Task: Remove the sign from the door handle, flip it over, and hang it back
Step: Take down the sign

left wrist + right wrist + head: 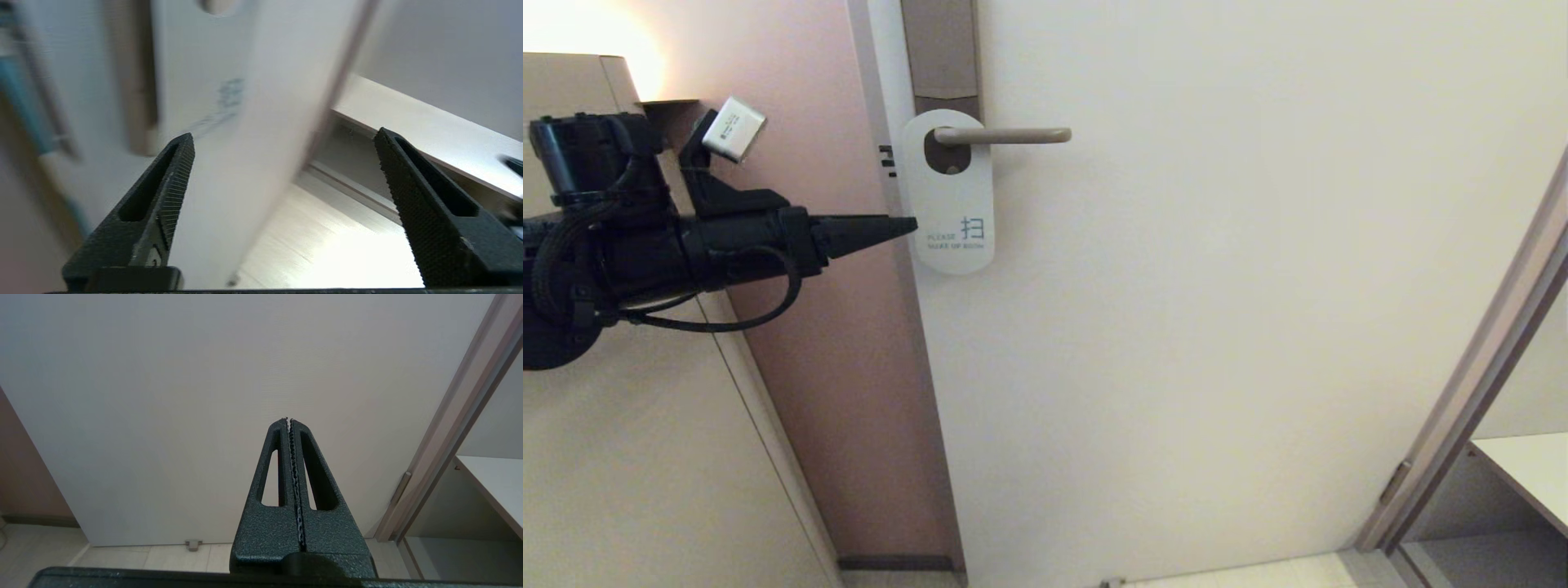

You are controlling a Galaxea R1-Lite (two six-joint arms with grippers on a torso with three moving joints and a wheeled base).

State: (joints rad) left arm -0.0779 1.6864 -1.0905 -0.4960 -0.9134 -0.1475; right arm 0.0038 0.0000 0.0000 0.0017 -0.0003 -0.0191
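The sign [951, 192] hangs by its oval hole on the door handle [1005, 135], white face out, reading "PLEASE MAKE UP ROOM". The handle sits on a tall narrow plate [939, 49] on the white door. My left gripper [907, 225] reaches in from the left, its tips at the left edge of the sign's lower half. In the left wrist view the left gripper [284, 141] is open, with the blurred sign [216, 98] just past one fingertip [182, 159]. My right gripper [289, 420] is shut and empty, low in front of the door, out of the head view.
A brown-pink wall strip [841, 327] and a beige cabinet [621, 457] lie left of the door. The door frame [1478, 384] and a white shelf [1527, 465] stand at the right. A small door stop [193, 544] sits at the floor.
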